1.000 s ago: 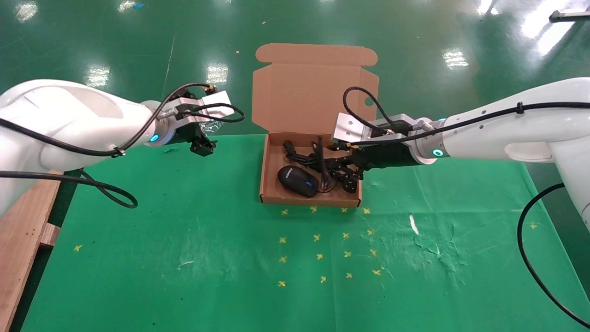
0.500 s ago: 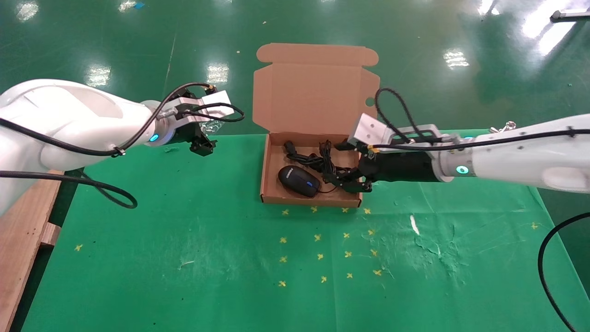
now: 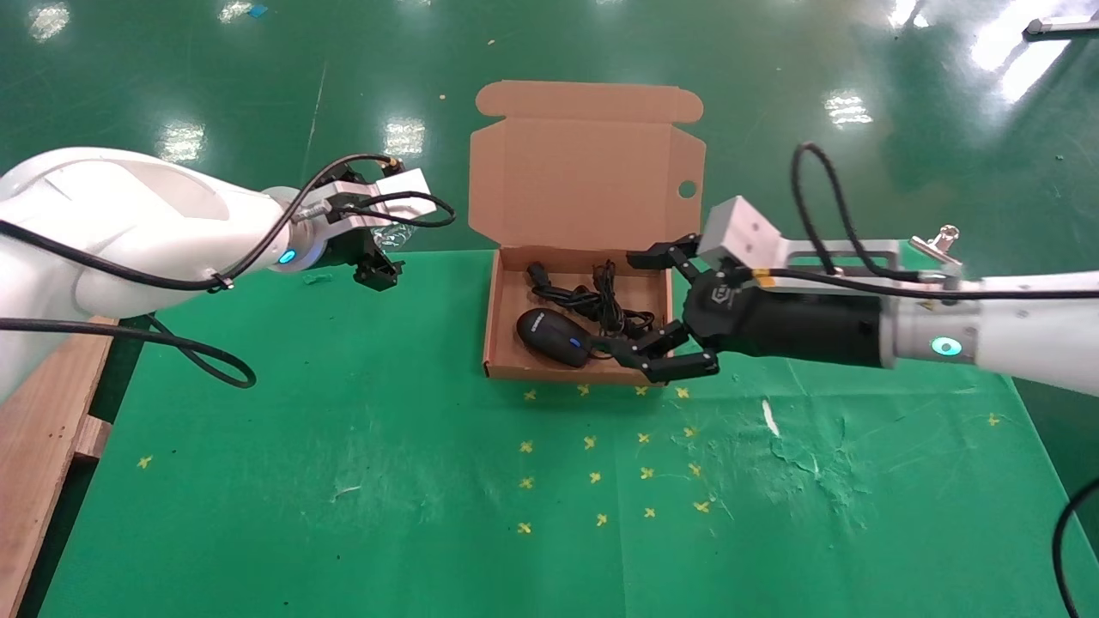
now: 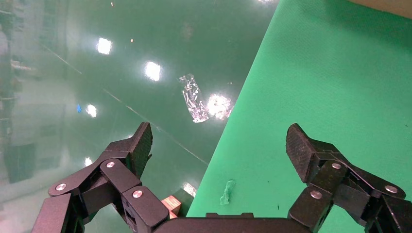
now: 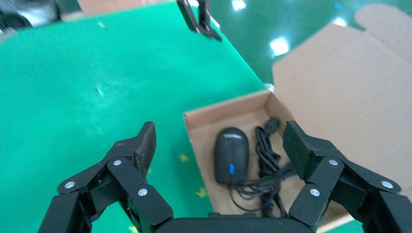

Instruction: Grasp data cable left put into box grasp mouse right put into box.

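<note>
Beyond the right gripper (image 3: 657,313), the plug of the data cable (image 3: 592,296) can be made out at the top end of the tangle inside the box (image 3: 492,319). The mouse (image 3: 554,336) lettering is too small to be read.

Counter cover: you see a bright green mat (image 3: 343,481) spread over the counter, scuffed with pale marks.
Yellow crosses: small yellow marks (image 3: 601,446) sit in rows on the mat, near its middle.
White scrap: a small white sliver (image 3: 770,417) lies on the mat, right of the crosses.
Floor: glossy dark green floor (image 3: 258,69) beyond the mat, with a crumpled clear wrapper (image 4: 193,98) on it.
Wood: a wooden plank (image 3: 34,446) runs along your left edge.
</note>
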Action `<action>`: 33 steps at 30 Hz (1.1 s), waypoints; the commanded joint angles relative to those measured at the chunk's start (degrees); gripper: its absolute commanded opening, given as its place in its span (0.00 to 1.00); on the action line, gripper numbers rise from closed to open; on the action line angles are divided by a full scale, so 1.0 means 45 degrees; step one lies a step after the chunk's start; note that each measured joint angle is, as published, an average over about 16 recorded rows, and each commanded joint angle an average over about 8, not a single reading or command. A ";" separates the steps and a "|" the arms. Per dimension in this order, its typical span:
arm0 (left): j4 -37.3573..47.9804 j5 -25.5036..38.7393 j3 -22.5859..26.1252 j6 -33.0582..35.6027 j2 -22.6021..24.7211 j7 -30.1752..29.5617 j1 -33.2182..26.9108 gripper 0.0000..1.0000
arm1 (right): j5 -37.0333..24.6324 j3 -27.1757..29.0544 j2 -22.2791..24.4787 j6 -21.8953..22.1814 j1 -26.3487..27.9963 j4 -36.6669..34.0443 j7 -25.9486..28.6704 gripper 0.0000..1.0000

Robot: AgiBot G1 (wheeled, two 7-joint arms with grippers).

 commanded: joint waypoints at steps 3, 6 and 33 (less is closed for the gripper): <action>0.0000 0.0000 0.0000 0.0000 0.0000 0.0000 0.0000 1.00 | 0.0873 0.0316 0.0532 -0.0371 -0.0463 0.0642 0.0211 1.00; 0.0000 0.0000 0.0000 0.0000 0.0000 0.0000 0.0000 1.00 | 0.1528 0.0554 0.0931 -0.0650 -0.0811 0.1123 0.0369 1.00; -0.1640 -0.7323 -0.5165 0.3505 -0.2458 0.4189 0.3102 1.00 | 0.6995 0.2532 0.4261 -0.2978 -0.3709 0.5139 0.1688 1.00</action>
